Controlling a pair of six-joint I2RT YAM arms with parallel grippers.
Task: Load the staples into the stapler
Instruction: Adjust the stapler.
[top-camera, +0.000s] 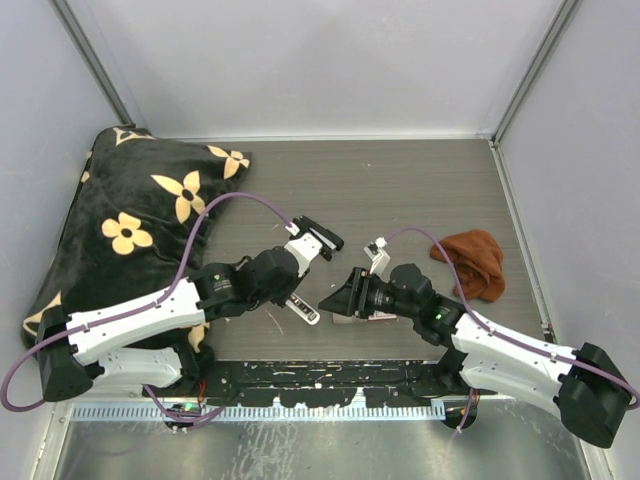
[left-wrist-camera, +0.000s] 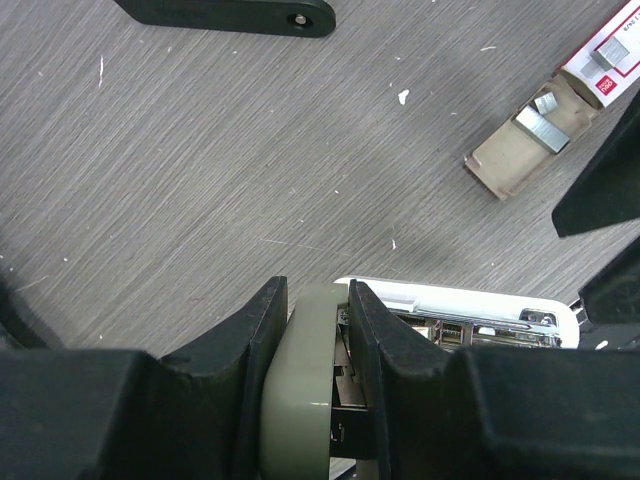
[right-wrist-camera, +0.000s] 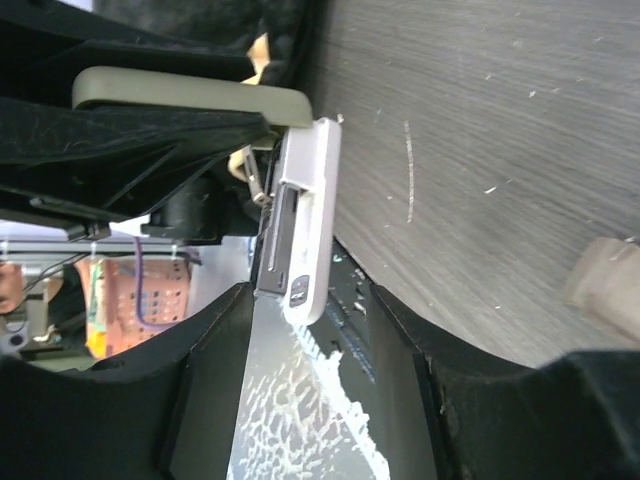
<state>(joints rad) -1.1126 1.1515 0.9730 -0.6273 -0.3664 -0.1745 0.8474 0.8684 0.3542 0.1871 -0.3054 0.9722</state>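
The stapler (left-wrist-camera: 300, 380) hangs open well above the table. My left gripper (left-wrist-camera: 315, 290) is shut on its cream-green top arm, and the white base (left-wrist-camera: 460, 300) with the metal channel sticks out to the right. In the top view the left gripper (top-camera: 290, 290) and the stapler (top-camera: 303, 310) are at the table's front middle. My right gripper (right-wrist-camera: 310, 290) is open, its fingers either side of the white front end of the stapler (right-wrist-camera: 305, 230), not touching it. The staples (left-wrist-camera: 545, 130) lie as silvery strips in a beige tray beside the red-and-white box (left-wrist-camera: 612, 55).
A rust-brown cloth (top-camera: 472, 262) lies at the right. A black cushion with cream flowers (top-camera: 130, 220) fills the left side. A black bar (left-wrist-camera: 230, 15) crosses the top of the left wrist view. The table's front edge (top-camera: 320, 375) runs closer to me than both grippers.
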